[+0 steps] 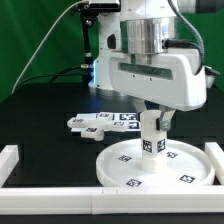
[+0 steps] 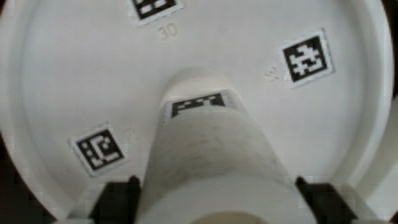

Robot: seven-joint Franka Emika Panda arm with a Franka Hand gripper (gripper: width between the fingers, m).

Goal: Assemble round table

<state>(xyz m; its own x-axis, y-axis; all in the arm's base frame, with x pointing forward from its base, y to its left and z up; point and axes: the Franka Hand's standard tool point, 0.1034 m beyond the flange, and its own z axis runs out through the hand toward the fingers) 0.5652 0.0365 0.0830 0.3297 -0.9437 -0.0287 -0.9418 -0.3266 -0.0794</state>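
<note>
Held short thick cylindrical leg [image 1: 152,138] in gripper [image 1: 152,120], jaws closed on its upper sides | stood upright, long axis vertical, lower end at middle of rimmed round disc [image 1: 118,168] | smooth white plastic, square tags [image 1: 152,147].

White leg [image 1: 152,141] upright, centred on rimmed disc [image 1: 117,163]

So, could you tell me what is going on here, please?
The arm's gripper is shut on the leg, holding it upright over the middle of the disc, which lies flat on the table. The leg's lower end meets the disc or nearly so; whether it is fastened cannot be told.
</note>
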